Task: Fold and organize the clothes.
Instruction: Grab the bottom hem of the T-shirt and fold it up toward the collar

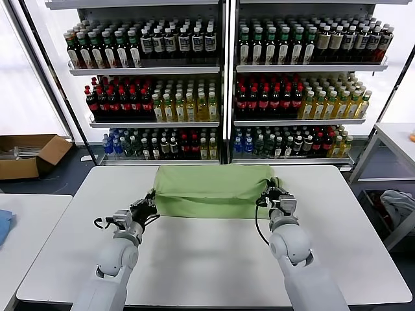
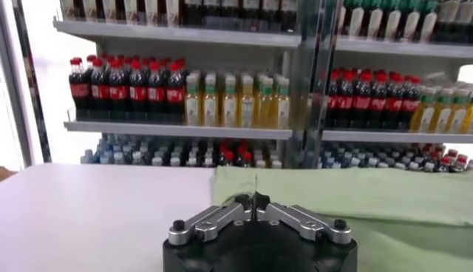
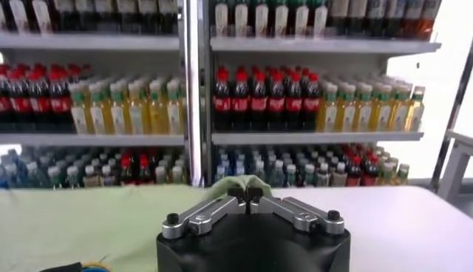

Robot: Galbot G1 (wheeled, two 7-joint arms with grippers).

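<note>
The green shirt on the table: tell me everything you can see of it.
The green shirt is light green soft cloth, lying folded into a wide flat band across the far middle of the white table, plain side up; no collar or print shows. A crease runs along it. The left gripper is at its near left corner, the right gripper at its right end, fingertips close together at the cloth.

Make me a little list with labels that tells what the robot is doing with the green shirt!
Thing: light green shirt, plain side up, folded into a wide band
Where: on the white table, toward its far edge
Left gripper: at the shirt's left end, fingertips nearly together
Right gripper: at the shirt's right end, fingertips nearly together
Holding the shirt: cannot tell
Behind: shelves of drink bottles
Beside: cardboard box on the floor
</note>
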